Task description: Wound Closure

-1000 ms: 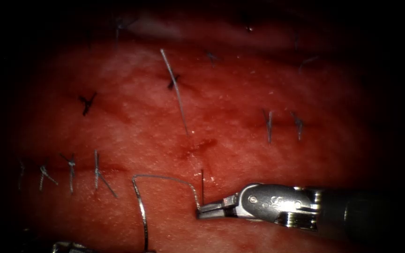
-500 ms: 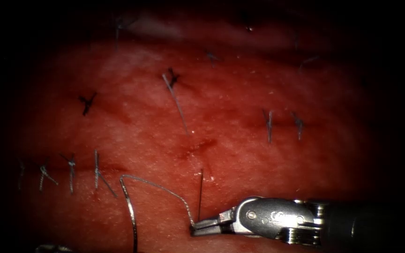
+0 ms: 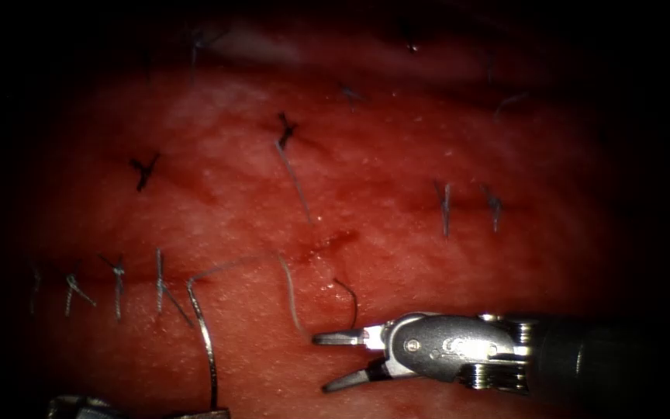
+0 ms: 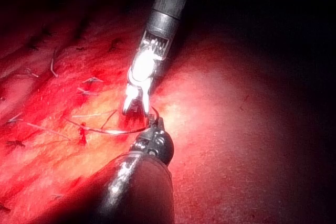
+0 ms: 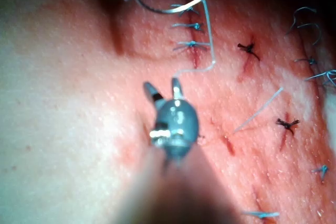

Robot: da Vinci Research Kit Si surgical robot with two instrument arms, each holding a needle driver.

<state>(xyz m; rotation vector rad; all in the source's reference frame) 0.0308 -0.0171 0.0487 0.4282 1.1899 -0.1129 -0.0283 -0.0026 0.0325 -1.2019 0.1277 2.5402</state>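
Note:
My right tool (image 3: 322, 361) reaches in from the right, just below the small cut (image 3: 327, 244), with its jaws open and nothing between them. At the bottom edge my left tool (image 3: 205, 412) is shut on the curved needle (image 3: 205, 341), near the end away from the thread. The needle stands free of the tissue, left of the cut. The thread (image 3: 288, 291) runs from the needle's upper end across to the cut. Close up, my left jaws (image 4: 153, 126) grip the needle (image 4: 131, 130) beside the open right tool (image 4: 134, 103). The right wrist view has my open jaws (image 5: 163, 85) and the needle (image 5: 157, 9).
Several finished stitches (image 3: 118, 281) lie in a row to the left, with others (image 3: 445, 206) on the right and knots (image 3: 284, 128) higher up. A slack curl of the needle's thread lies beside the right tool. Red fluid wets the tissue (image 3: 397, 256).
My right tool has let go of the thread and opened its jaws. The left tool drew the needle leftwards, and the long thread tail above the cut grew shorter.

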